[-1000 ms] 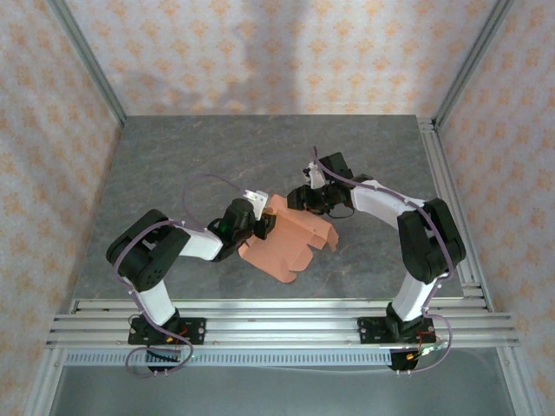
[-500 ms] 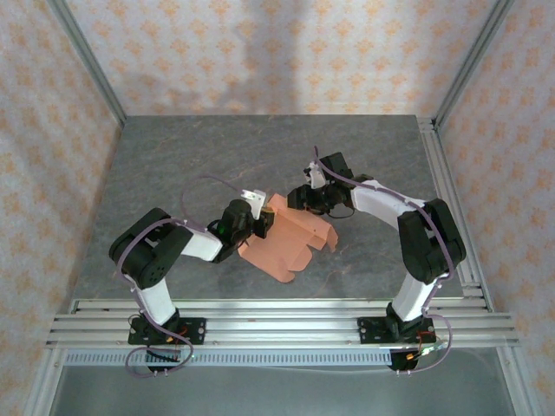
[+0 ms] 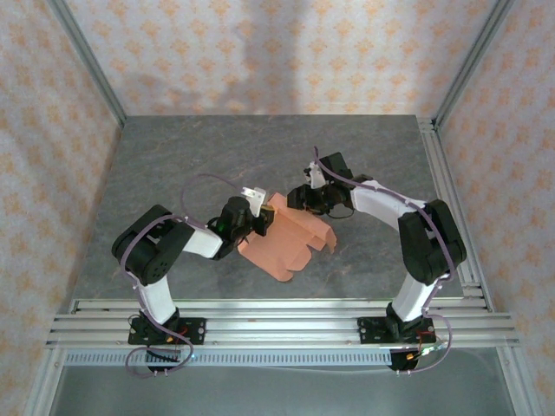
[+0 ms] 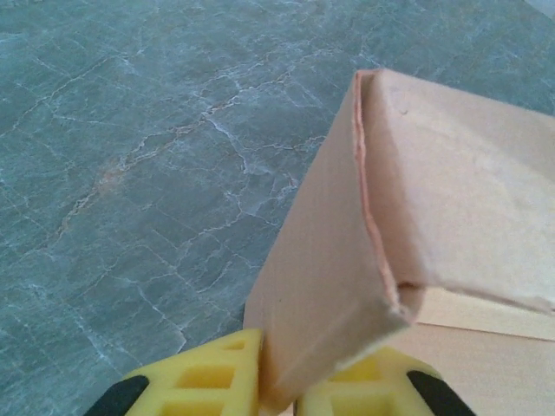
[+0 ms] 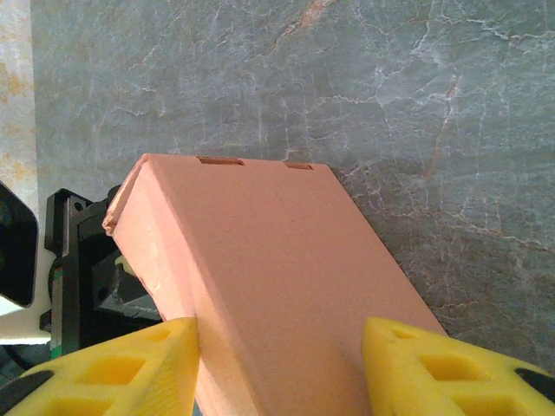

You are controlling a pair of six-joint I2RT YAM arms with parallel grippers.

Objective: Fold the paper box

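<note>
Between the yellow fingers (image 4: 199, 377) of the left gripper (image 4: 282, 381), a raised flap of the paper box (image 4: 451, 199) was pinched, the jaws drawn nearly together on the thin card. From there the flap was seen rising and folding over to the right, toward the rest of the sheet. The jaws of the right gripper (image 5: 277, 364) were set half apart astride a folded-up section at the far edge. Whether that section was squeezed or merely straddled could not be told. The box was laid mid-table (image 3: 217, 156) between both grippers, its flat part spread nearward. The coming fold was judged to depend on the left flap being carried rightward over the sheet, for which the left arm was best placed.
</note>
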